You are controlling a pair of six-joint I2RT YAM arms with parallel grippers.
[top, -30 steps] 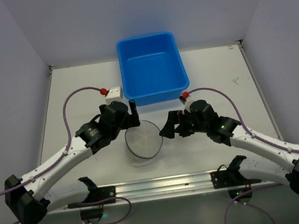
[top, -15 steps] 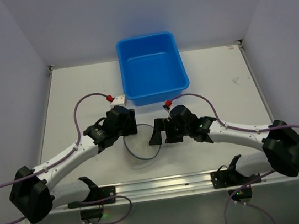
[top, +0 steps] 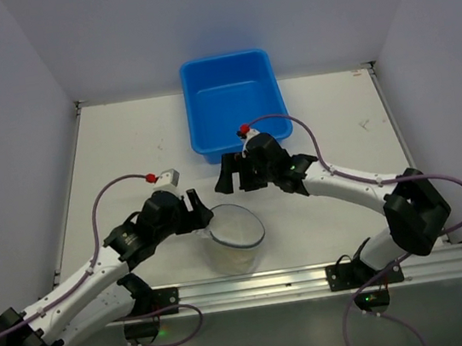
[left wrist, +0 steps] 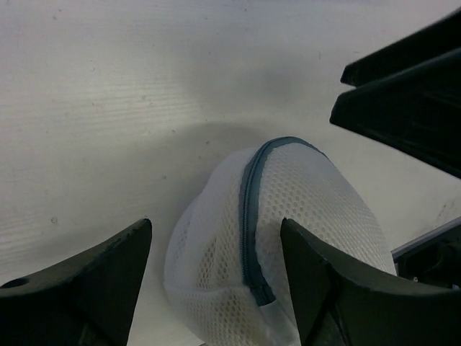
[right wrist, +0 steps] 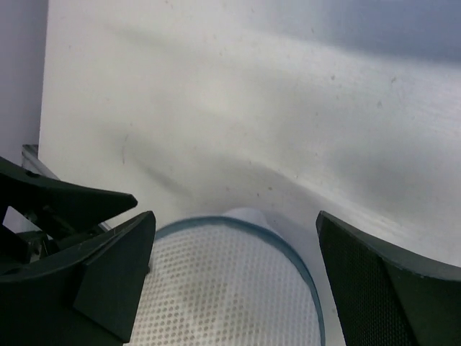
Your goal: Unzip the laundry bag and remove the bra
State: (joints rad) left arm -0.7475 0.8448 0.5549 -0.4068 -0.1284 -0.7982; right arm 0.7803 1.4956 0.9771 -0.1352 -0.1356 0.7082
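The left tool (left wrist: 215,227) stands spread, its jaws on either side of the laundry bag (left wrist: 310,209). The finger (left wrist: 331,288) at 3 o'clock of the bag lies against the mesh, and the other shows a sliver of worktop (top: 124,145) before the bag. It meets the bag from about 9 o'clock. The dark zip (left wrist: 248,216) curves over the drum and looks shut along the stretch in view.

The right tool (right wrist: 236,216) is wide open and holds nothing. It hangs just at 12 o'clock of the bag, apart from it, with the round end panel below.

The bag sits tilted near the worktop's 6 o'clock edge. Only a faint yellow tint through the mesh shows of the bra (top: 233,260). A blue tub (top: 235,108) stands at 12 o'clock.
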